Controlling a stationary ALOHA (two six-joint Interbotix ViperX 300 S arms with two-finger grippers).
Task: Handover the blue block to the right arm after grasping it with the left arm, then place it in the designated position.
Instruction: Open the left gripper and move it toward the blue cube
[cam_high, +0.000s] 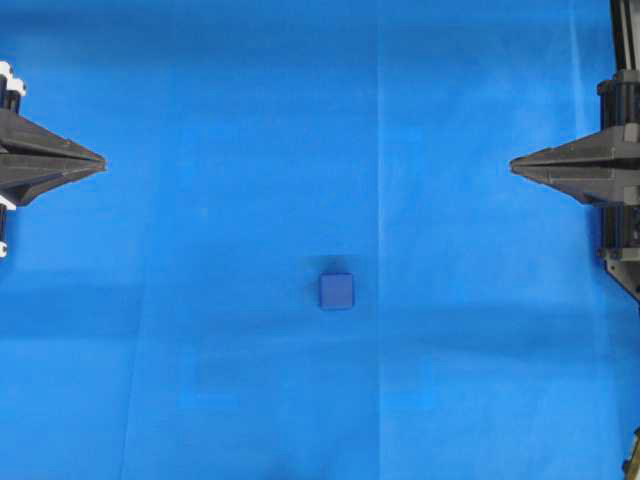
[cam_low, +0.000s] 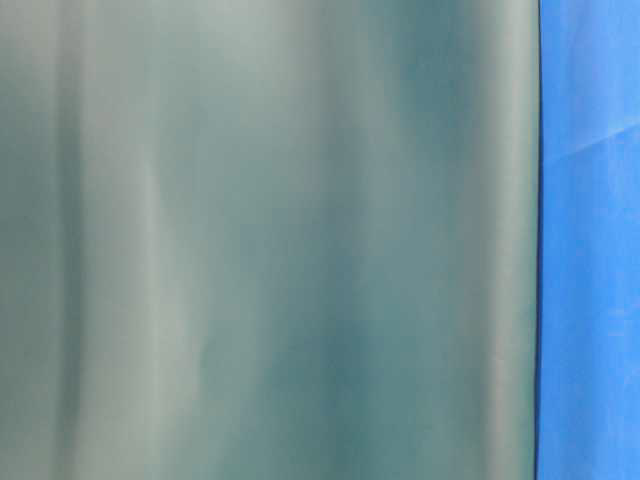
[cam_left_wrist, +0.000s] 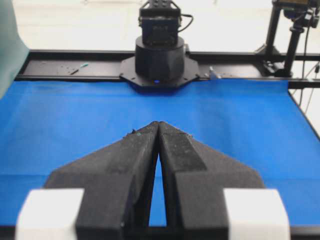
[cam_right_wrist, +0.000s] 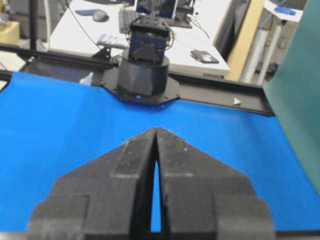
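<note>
The blue block (cam_high: 336, 291) lies well apart from both closed claws.

- We see a blue cloth (cam_high: 300, 100) covering the whole work surface, faintly creased; a black frame rail (cam_left_wrist: 75, 70) borders its far edge
- Beyond the rail, at twelve o'clock in the right wrist view, stands a white desk (cam_right_wrist: 200, 45) bearing a keyboard (cam_right_wrist: 125, 20) and mouse (cam_right_wrist: 100, 15)
- A grey-green sheet (cam_low: 270, 240) fills most of the table-level view; soft, even light
</note>
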